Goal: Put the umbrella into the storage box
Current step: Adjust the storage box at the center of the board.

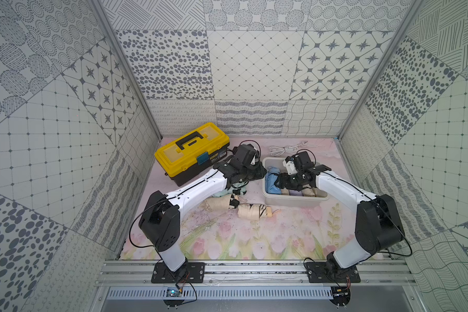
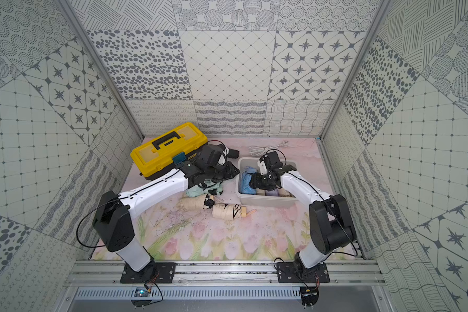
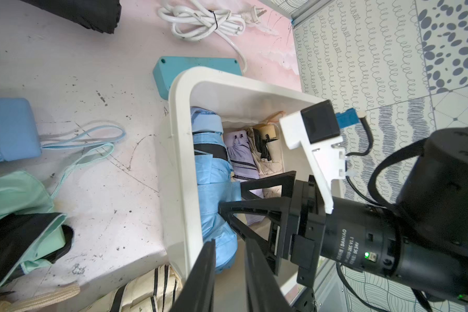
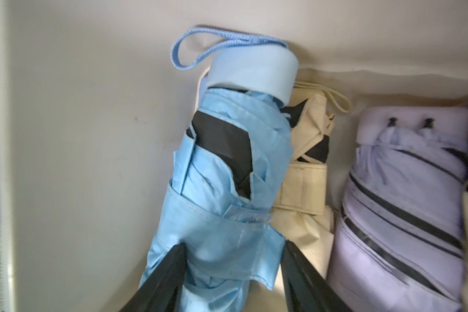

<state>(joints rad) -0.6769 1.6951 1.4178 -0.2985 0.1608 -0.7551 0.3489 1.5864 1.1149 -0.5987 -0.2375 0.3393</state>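
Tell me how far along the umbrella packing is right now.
Done: a lilac umbrella and a cream umbrella already lie in the white storage box. In progress: the right pincer straddles a light blue umbrella inside the box, not yet clear of it. Left: two beige striped umbrellas and a mint one remain on the mat, beside the empty left pincer.

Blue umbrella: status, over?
Right claw open around blue umbrella, inside storage box. Left claw empty, nearly shut, beside box. Beige umbrellas on the mat.

Blue umbrella (image 3: 214, 189) lies inside white storage box (image 3: 180, 167), right tool (image 3: 229, 213) over it.
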